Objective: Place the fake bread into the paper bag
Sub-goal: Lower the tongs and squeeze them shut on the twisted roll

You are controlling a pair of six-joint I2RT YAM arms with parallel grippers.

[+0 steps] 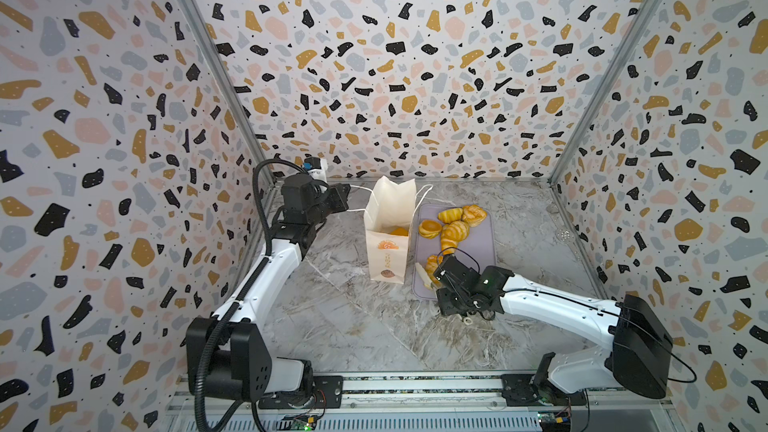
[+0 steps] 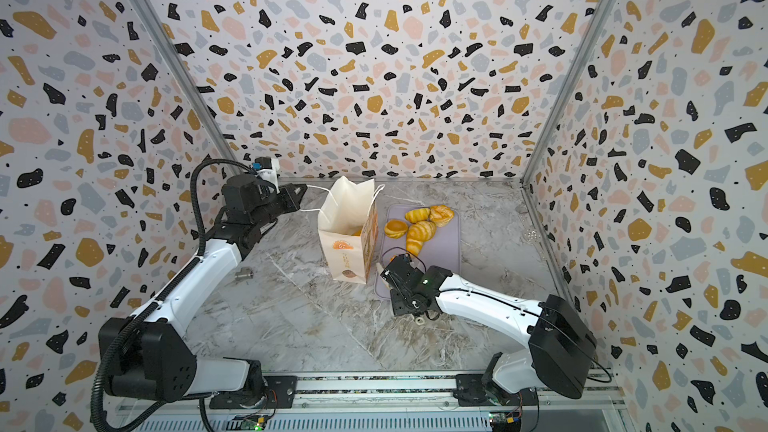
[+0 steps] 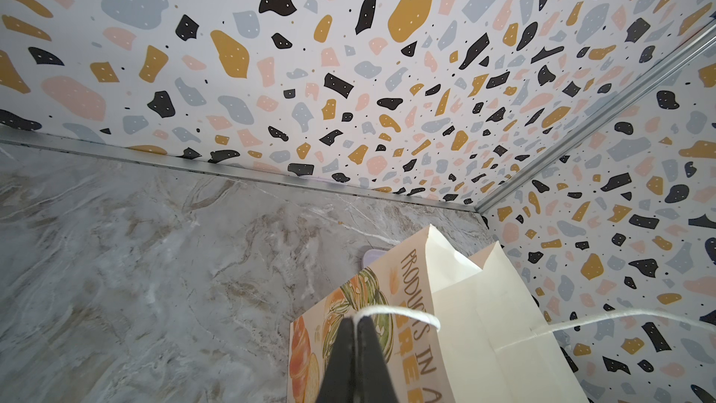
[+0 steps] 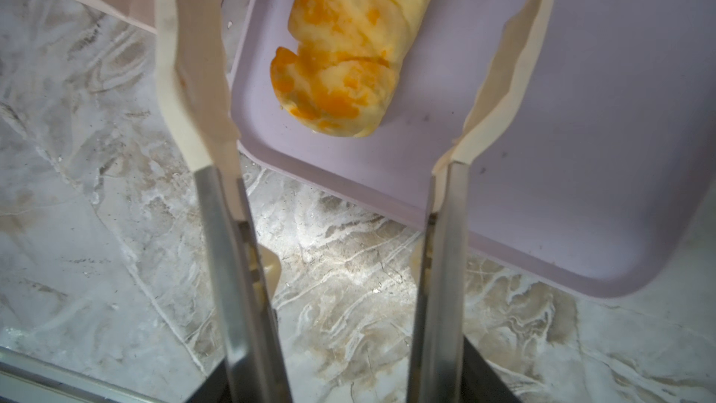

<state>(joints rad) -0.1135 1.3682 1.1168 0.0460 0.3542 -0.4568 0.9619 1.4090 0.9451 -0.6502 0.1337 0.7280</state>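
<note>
With my left fingers (image 3: 341, 354) shut on the string handle (image 3: 403, 312) of the paper bag (image 1: 386, 251), my right fingers (image 4: 484, 381) hold the tongs (image 4: 217, 226) half open on both sides of the plaited pastry (image 4: 345, 52) on the lilac tray (image 4: 581, 149), so I should lower them evenly, then squeeze gently.

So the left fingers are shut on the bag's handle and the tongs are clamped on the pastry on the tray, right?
No. The tongs stand open, tips apart on either side of the pastry, not touching it: the right wrist view shows this. The left fingers are shut on the handle of the bag, and the pastry lies on the tray.
</note>
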